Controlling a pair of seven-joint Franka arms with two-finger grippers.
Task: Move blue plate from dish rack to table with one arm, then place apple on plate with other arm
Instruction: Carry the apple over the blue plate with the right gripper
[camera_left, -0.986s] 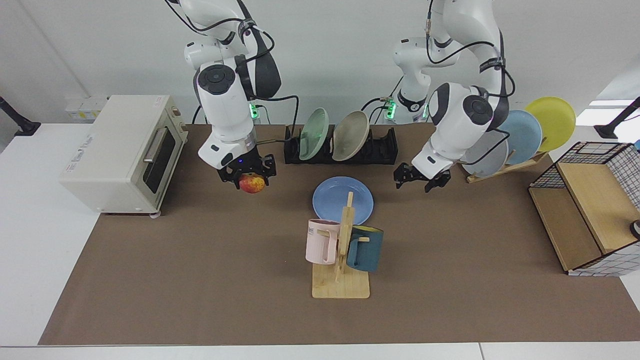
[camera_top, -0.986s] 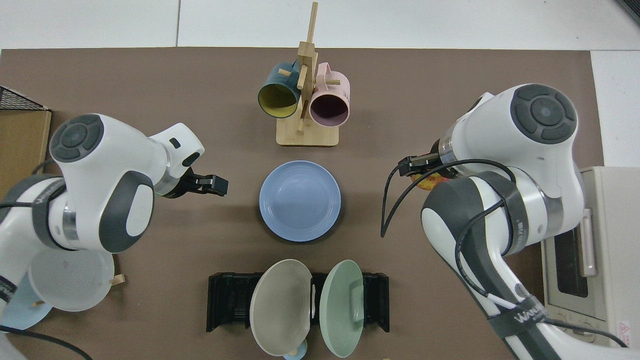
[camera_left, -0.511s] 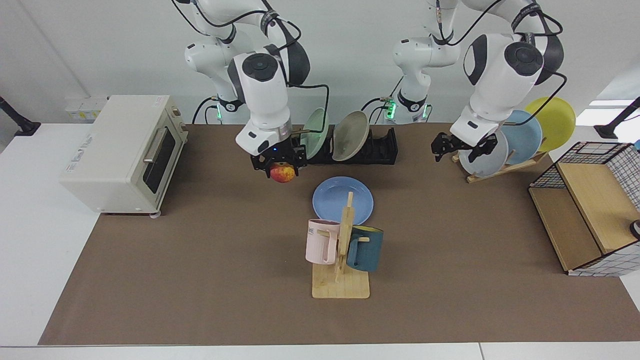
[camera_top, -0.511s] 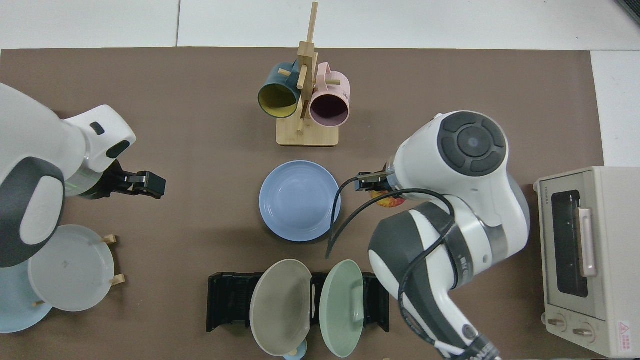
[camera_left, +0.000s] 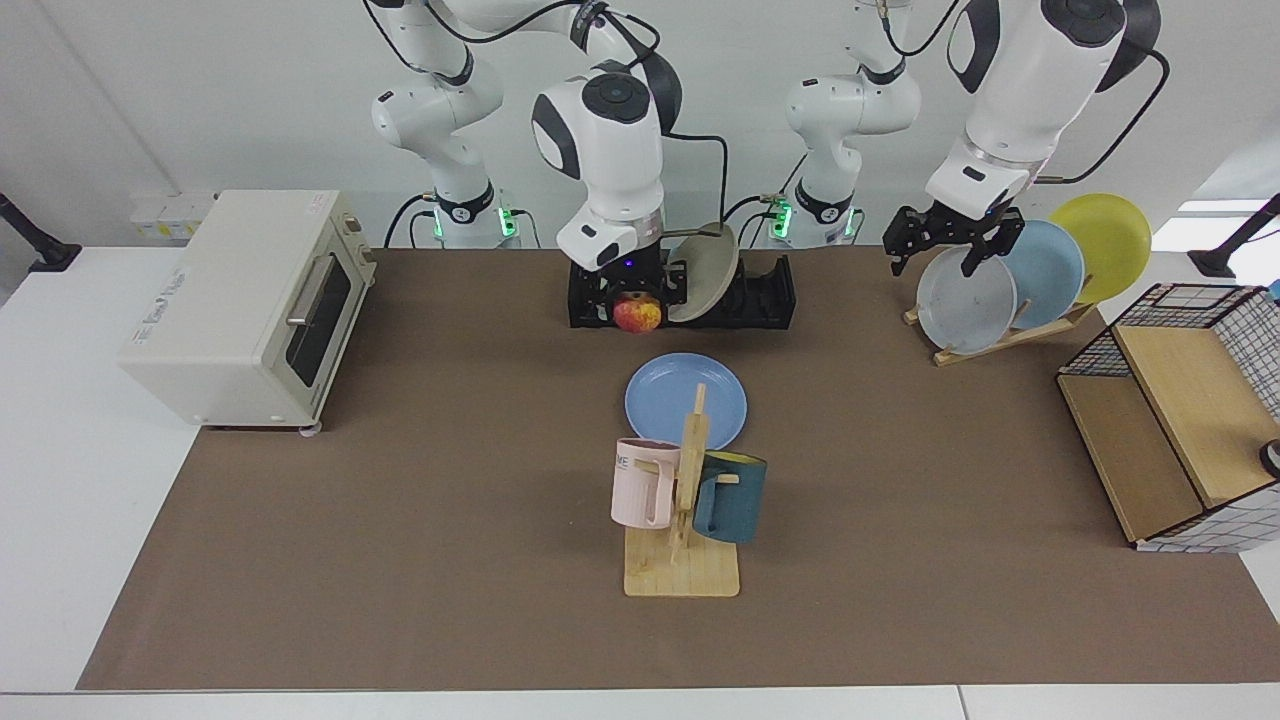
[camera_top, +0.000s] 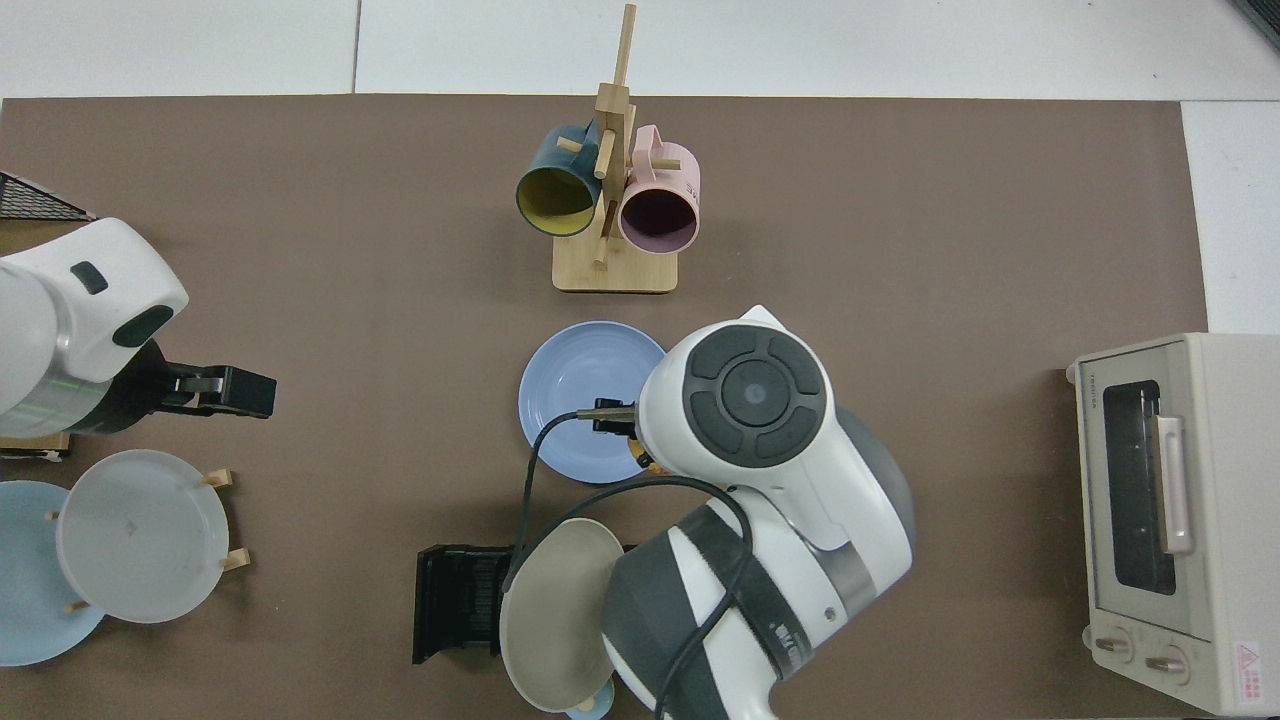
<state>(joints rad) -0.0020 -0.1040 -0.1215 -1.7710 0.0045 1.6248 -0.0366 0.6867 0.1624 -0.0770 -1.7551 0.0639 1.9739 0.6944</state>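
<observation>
The blue plate (camera_left: 686, 400) lies flat on the table's brown mat (camera_left: 400, 500), in front of the black dish rack (camera_left: 770, 290). My right gripper (camera_left: 638, 312) is shut on the apple (camera_left: 638, 316) and hangs above the mat at the plate's back edge, in front of the rack. In the top view the right arm's wrist covers the right rim of the blue plate (camera_top: 575, 395), and only a sliver of the apple (camera_top: 638, 456) shows. My left gripper (camera_left: 932, 262) is open and empty, raised beside the wooden plate stand; the top view shows the left gripper (camera_top: 235, 390) far from the plate.
A beige plate (camera_left: 703, 272) stands in the rack. The mug stand (camera_left: 685, 500) with a pink and a dark teal mug is just in front of the blue plate. A toaster oven (camera_left: 245, 305), the plate stand (camera_left: 1010, 290) and a wire-and-wood crate (camera_left: 1180, 420) line the sides.
The right arm has carried the apple across from near the toaster oven to the blue plate's back edge. The left arm has risen and drawn back to the wooden plate stand.
</observation>
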